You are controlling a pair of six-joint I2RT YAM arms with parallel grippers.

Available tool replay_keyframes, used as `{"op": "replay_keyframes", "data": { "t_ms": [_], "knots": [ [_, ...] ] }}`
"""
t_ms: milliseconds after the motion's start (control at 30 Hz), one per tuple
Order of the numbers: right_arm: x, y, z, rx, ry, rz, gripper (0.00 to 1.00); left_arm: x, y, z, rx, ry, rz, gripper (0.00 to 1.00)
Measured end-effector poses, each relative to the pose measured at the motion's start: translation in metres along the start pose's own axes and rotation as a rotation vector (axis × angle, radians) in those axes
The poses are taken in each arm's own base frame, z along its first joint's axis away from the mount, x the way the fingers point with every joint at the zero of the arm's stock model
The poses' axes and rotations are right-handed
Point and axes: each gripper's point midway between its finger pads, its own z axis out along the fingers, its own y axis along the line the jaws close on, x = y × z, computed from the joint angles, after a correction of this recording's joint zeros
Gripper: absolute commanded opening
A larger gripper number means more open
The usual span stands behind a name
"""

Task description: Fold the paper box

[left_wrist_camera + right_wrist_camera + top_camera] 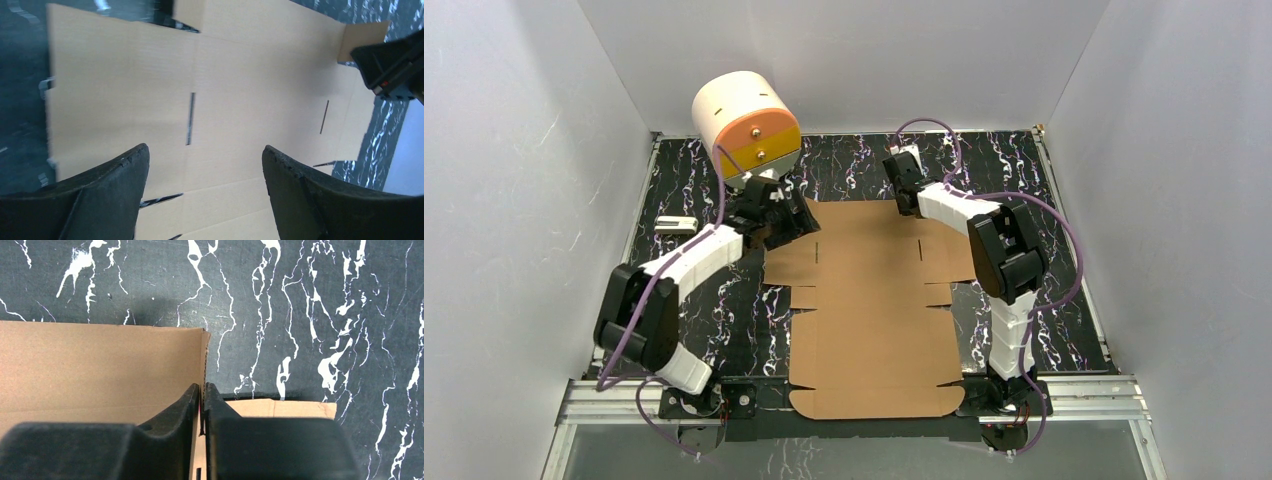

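Bright even light, soft shadows, slight blur

text: none legible | labels: none | numbers: none

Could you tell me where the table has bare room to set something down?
Bare table runs behind the cardboard sheet, between the cabinet and the right gripper; also right of the right arm. The back-left is crowded by cabinet and left gripper.

Left end effector (205, 152) gapes wide, reaching forward; right end effector (202, 390), also extended, is pinched nearly closed.
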Motion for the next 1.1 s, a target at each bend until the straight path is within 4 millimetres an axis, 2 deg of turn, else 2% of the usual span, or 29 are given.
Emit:
{"op": "replay_keyframes", "data": {
  "t_ms": [100,200,267,533,633,767,1000,1100],
  "knots": [
    [-0.003,0.003,0.0,-0.022,-0.009,-0.001,0.4,-0.007,0.024,-0.016,-0.037,-0.026,-0.041,0.82],
    [-0.004,0.006,-0.001,-0.044,-0.012,-0.008,0.42,-0.009,0.049,-0.029,-0.088,-0.031,-0.08,0.83],
    [-0.006,0.007,-0.006,-0.064,-0.02,-0.008,0.49,-0.011,0.061,-0.035,-0.116,-0.033,-0.095,0.83],
    [-0.003,0.001,-0.053,-0.162,-0.079,0.022,0.71,-0.004,0.08,-0.048,-0.157,0.016,-0.069,0.86],
    [0.001,0.001,-0.067,-0.206,-0.103,0.044,0.78,-0.004,0.083,-0.047,-0.145,0.037,-0.081,0.86],
    [0.017,0.014,-0.079,-0.314,-0.112,0.074,0.83,-0.003,0.089,-0.038,-0.128,0.082,-0.107,0.81],
    [0.06,0.045,-0.086,-0.504,-0.056,0.114,0.84,0.01,0.106,-0.021,-0.143,0.166,-0.123,0.73],
    [0.07,0.056,-0.088,-0.569,-0.041,0.127,0.84,0.013,0.11,-0.015,-0.131,0.196,-0.117,0.69]
  ]
}}
